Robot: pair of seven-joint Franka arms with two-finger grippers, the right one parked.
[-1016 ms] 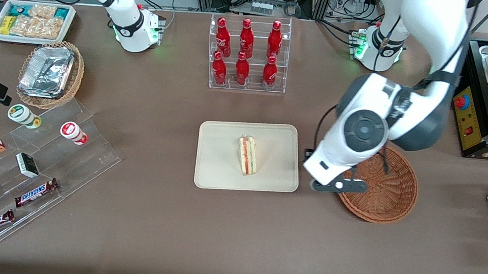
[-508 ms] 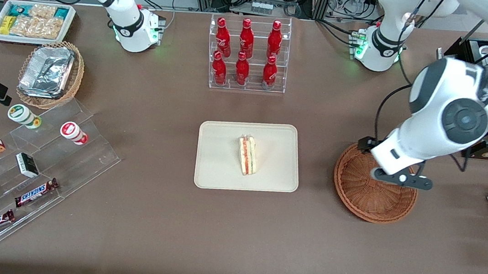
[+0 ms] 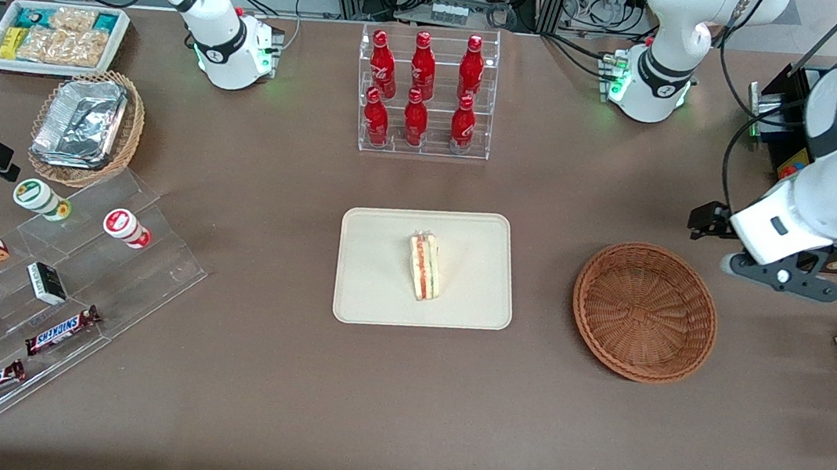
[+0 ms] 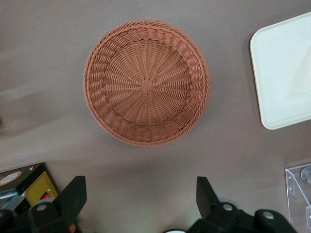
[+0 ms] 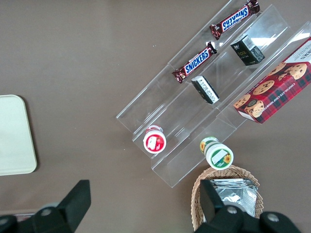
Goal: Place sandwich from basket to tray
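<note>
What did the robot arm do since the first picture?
The gripper, open and empty, swung away from above the basket toward the working arm's end of the table, farther from the front camera. The sandwich stayed on the tray; the basket stayed empty.

Sandwich (image 3: 424, 266) lies on tray (image 3: 373, 285); basket (image 3: 644, 312) sits beside it toward the working arm's end; end effector (image 4: 141, 200) hangs wide-spread above the counter (image 3: 368, 403).

Clear stepped acrylic stand (image 5: 214, 92) seen on brown table (image 5: 87, 63), two Snickers bars (image 5: 195, 62) laid on its steps, cookie box (image 5: 274, 90) beside them, two small lidded cups (image 5: 154, 141) nearby, tray (image 5: 14, 136) edge well apart.
</note>
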